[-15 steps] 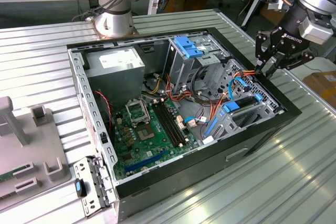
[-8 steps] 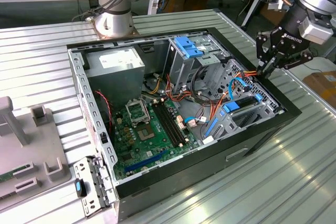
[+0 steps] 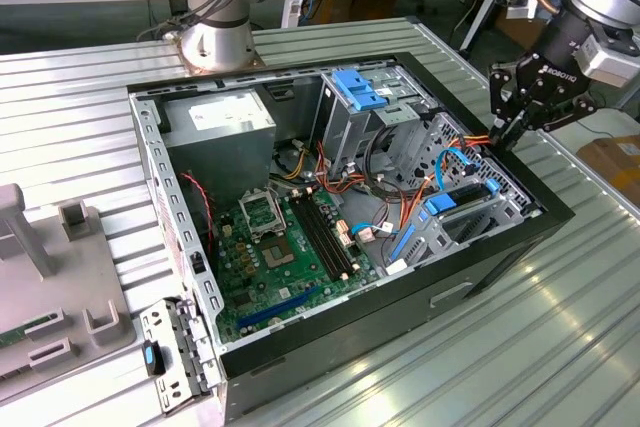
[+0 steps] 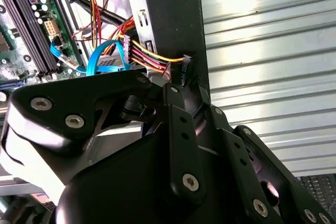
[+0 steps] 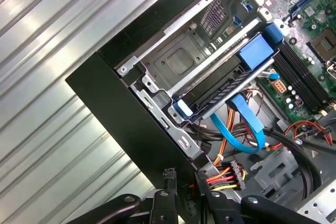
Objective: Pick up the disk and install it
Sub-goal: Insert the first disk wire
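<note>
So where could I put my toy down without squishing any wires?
On the bare ribbed table, at the exterior view's right of the computer case, or on the strip between the case and the grey fixture. Inside the case, cables crowd around the gripper.

The exterior view looks down at an angle, from some way off, on the open computer case (image 3: pixel 350 217). Both wrist views sit close above the case's black side wall (image 4: pixel 173 19) (image 5: pixel 121 114), sharing its bundle of coloured wires (image 4: pixel 149 56) (image 5: pixel 228 174).
</note>
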